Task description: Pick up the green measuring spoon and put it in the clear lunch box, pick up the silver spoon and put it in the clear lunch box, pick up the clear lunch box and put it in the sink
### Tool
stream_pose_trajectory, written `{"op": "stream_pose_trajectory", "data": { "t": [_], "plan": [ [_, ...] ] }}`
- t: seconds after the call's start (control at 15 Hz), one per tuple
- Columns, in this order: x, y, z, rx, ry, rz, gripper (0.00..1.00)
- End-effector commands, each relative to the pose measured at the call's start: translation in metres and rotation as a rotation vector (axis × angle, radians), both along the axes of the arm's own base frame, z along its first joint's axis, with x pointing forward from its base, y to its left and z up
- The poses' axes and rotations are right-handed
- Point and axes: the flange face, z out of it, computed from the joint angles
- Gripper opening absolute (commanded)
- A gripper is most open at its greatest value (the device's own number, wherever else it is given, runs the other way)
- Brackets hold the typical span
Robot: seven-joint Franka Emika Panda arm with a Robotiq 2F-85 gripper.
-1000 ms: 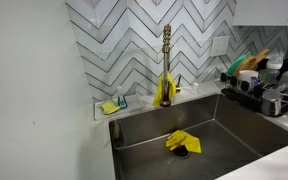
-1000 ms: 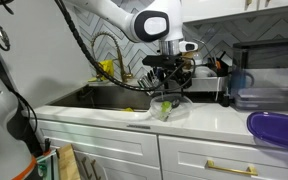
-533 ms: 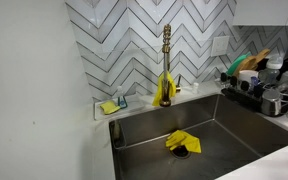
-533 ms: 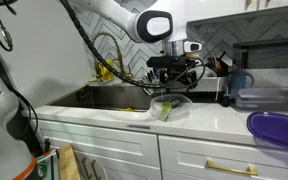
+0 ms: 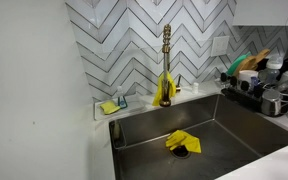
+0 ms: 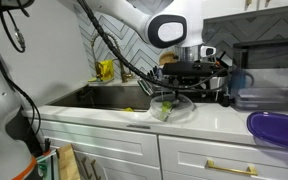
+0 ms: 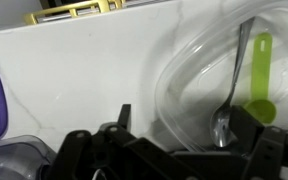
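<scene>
In the wrist view the clear lunch box lies on the white counter. Inside it are the silver spoon and the green measuring spoon, side by side. My gripper hovers over the box, open, with nothing between its black fingers. In an exterior view the gripper hangs a little above and to the right of the lunch box, with green showing inside. The sink is a steel basin, which lies left of the box in an exterior view.
A yellow rubber glove lies on the sink drain. A gold faucet stands behind the basin and a black dish rack beside it. A purple lid and a lidded container sit right of the box.
The arm has shifted to the right over the lunch box, and the jaws have opened the last bit. The box and both spoons stay where they were.
</scene>
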Motion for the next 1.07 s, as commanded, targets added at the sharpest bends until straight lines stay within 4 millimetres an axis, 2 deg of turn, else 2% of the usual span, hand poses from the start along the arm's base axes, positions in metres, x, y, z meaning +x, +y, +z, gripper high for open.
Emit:
{"op": "stream_pose_trajectory", "data": {
  "t": [0.0,0.07,0.13,0.27,0.47,0.8,0.87,1.0],
  "plan": [
    [0.016,-0.006,-0.019,0.058,-0.034,0.029,1.00],
    [0.020,-0.006,-0.024,0.074,-0.038,0.034,1.00],
    [0.023,-0.007,-0.029,0.089,-0.035,0.037,0.78],
    [0.028,-0.007,-0.036,0.116,-0.028,0.043,0.68],
    [0.032,-0.008,-0.044,0.148,-0.010,0.052,0.42],
    [0.023,-0.018,-0.045,0.167,0.045,0.085,0.04],
    [0.019,-0.020,-0.043,0.172,0.059,0.094,0.01],
    [0.011,-0.025,-0.040,0.180,0.081,0.119,0.00]
  ]
}}
